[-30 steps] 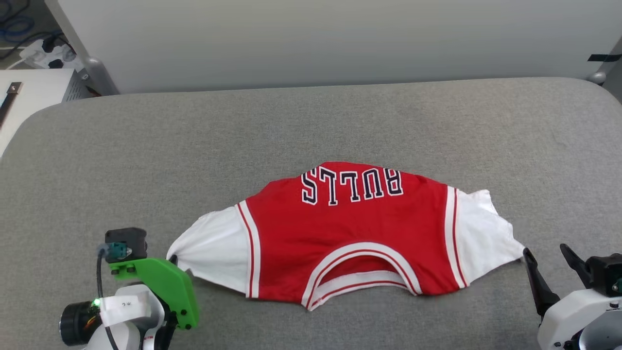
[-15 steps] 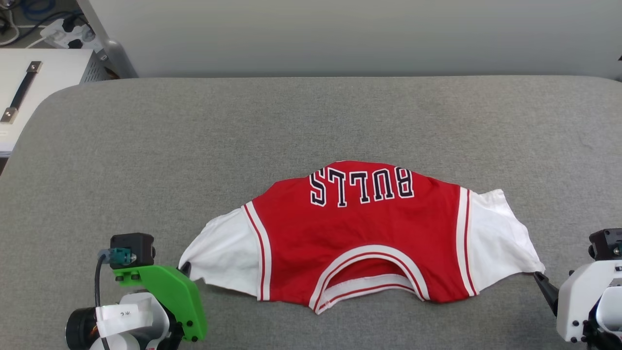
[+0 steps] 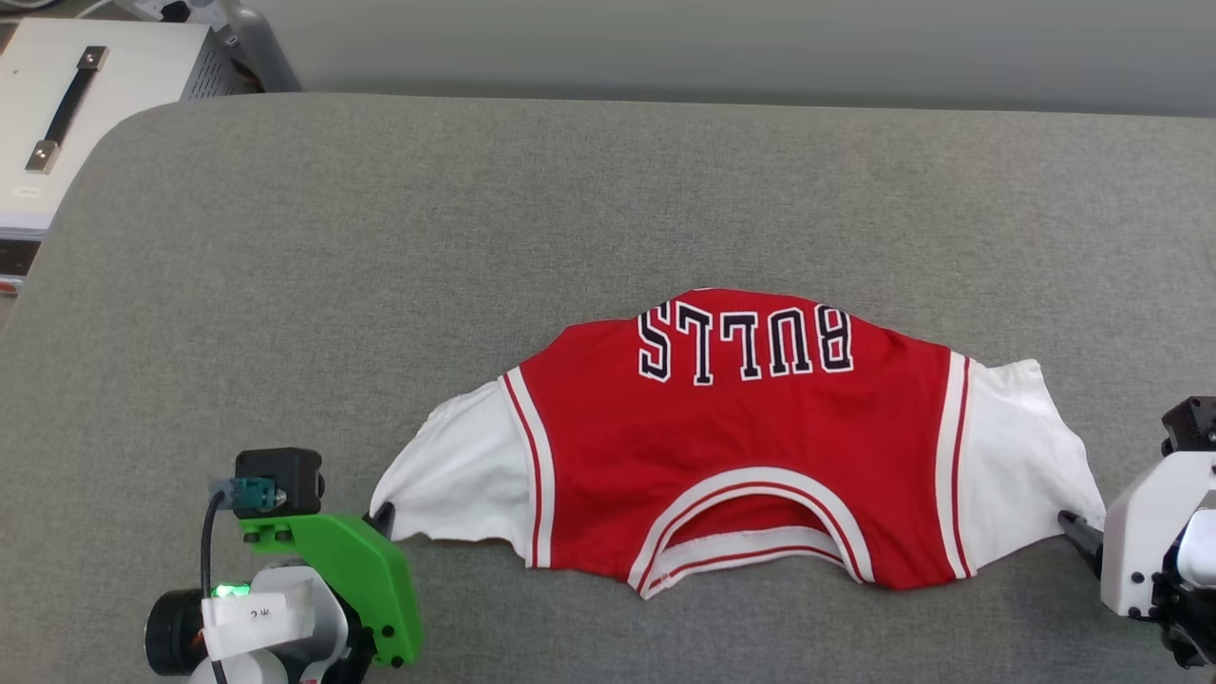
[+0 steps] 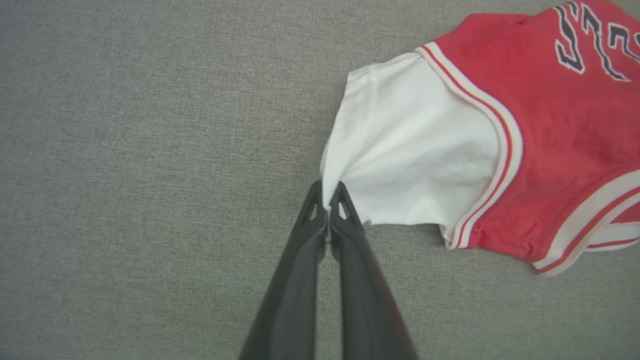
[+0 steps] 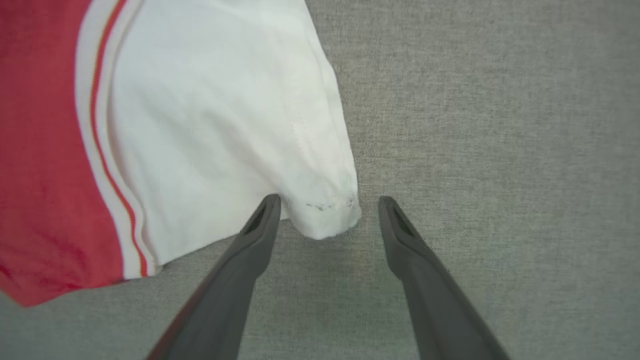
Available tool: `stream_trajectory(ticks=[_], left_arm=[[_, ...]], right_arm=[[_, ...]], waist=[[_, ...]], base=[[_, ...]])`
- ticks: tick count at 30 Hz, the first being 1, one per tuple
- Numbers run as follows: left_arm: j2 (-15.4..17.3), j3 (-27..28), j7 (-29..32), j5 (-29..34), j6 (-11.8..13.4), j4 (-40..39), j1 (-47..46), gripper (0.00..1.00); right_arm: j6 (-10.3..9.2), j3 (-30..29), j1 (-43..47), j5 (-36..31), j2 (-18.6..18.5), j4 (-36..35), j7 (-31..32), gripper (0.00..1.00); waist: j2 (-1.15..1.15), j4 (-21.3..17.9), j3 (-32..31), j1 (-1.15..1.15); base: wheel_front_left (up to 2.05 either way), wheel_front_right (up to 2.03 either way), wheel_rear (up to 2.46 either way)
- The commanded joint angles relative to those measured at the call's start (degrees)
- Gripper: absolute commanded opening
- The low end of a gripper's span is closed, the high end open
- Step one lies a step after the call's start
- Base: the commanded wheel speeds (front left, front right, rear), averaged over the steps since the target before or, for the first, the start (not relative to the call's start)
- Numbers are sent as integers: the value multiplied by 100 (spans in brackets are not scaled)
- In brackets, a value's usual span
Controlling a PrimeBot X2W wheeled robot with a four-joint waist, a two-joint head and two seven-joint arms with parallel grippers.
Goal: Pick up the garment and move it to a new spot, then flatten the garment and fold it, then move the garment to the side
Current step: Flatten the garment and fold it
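Jaws of left gripper [image 4: 328, 194] pressed together, pinching the tip of one white sleeve of the garment [image 3: 741, 446], which lies folded on the grey padded table [image 3: 380, 237], collar toward the robot; right gripper [image 5: 328, 198] jaws spread, straddling the opposite sleeve's corner.

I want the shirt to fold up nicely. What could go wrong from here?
1. The left jaws pinch only the very tip of the left sleeve. A hard pull could slip it free.
2. The right jaws are open, with the corner of the right sleeve between them, and nothing is gripped yet. If only the left side pulls, the shirt could drag crooked and bunch up.
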Motion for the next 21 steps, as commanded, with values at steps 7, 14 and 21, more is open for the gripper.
stream_trajectory(ticks=[7, 14, 21], left_arm=[[10, -76, -2, 8, -39, -46, -192, 0], [27, -76, -31, -6, -42, 21, -278, 0], [110, 16, -134, -20, -39, 124, -283, 0]], right_arm=[[-2, 205, -137, -186, 7, 339, -120, 100], [-2, 402, -72, -144, 15, 594, -57, 0], [-2, 370, -78, -20, -117, 546, -381, 0]], waist=[[0, 164, 257, 0], [0, 186, 299, 0], [0, 74, 3, 0]], base=[[0, 0, 0], [0, 0, 0], [0, 0, 0]])
